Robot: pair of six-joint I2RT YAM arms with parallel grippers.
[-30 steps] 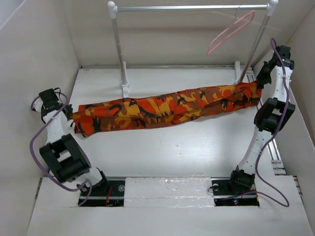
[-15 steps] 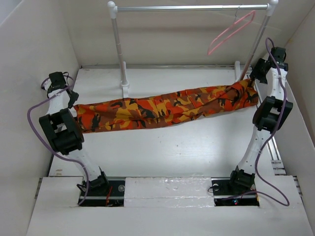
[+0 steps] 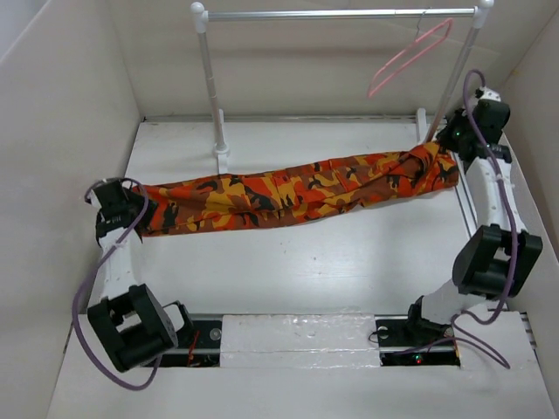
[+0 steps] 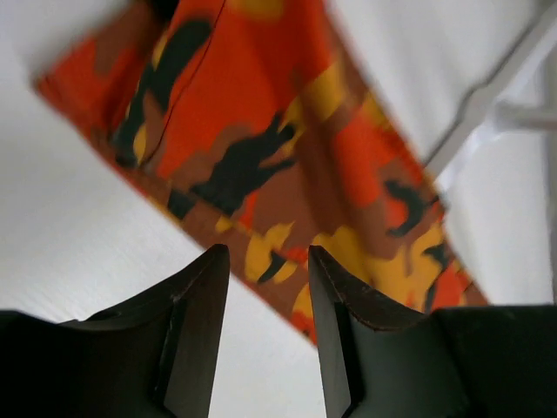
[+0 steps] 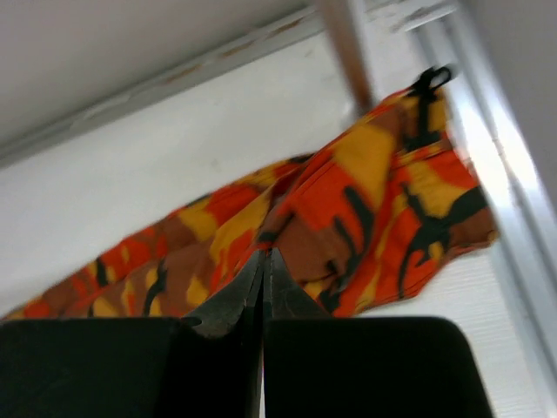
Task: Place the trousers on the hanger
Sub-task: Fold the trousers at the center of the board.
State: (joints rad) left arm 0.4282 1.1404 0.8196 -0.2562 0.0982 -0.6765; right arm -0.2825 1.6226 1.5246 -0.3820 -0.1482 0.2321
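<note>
The camouflage trousers (image 3: 288, 196) lie stretched left to right across the white table. My left gripper (image 3: 140, 212) is at their left end. In the left wrist view its jaws (image 4: 265, 252) are open and empty, with the trousers (image 4: 261, 131) just beyond the tips. My right gripper (image 3: 447, 140) is at their right end. In the right wrist view it (image 5: 264, 252) is shut and empty, above the trousers (image 5: 365, 200). The pink hanger (image 3: 406, 57) hangs tilted on the rail at the far right, above the right gripper.
A metal rail (image 3: 341, 14) on two white posts stands at the back. Its left post (image 3: 214, 96) rises just behind the trousers; the right post (image 5: 344, 43) is close to my right gripper. White walls enclose the table on three sides.
My left gripper has moved from the far left wall back toward the trousers' left end. The right arm's elbow has dropped nearer; its gripper stays at the right end.
</note>
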